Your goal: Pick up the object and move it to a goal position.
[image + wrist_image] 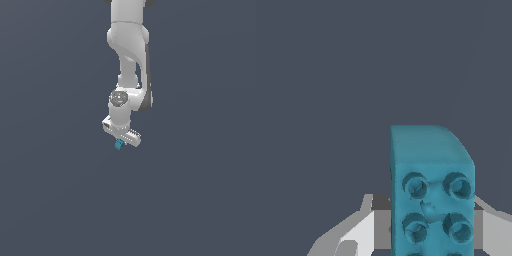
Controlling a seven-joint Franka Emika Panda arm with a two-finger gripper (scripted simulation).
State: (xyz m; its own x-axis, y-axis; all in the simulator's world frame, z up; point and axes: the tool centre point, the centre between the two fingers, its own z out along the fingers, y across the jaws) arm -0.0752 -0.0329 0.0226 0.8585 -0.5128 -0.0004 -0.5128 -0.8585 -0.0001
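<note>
The object is a tiny teal-blue piece just under the white gripper, low in the middle of the exterior view. The wrist view shows it close up as a teal block with one rounded corner and a face of round studs. It sits between the white fingers, which flank it on both sides. The gripper is shut on the object and hangs from the white arm, which comes down from above.
A uniform dark grey-blue surface fills both views. No other objects, containers, edges or goal marker show.
</note>
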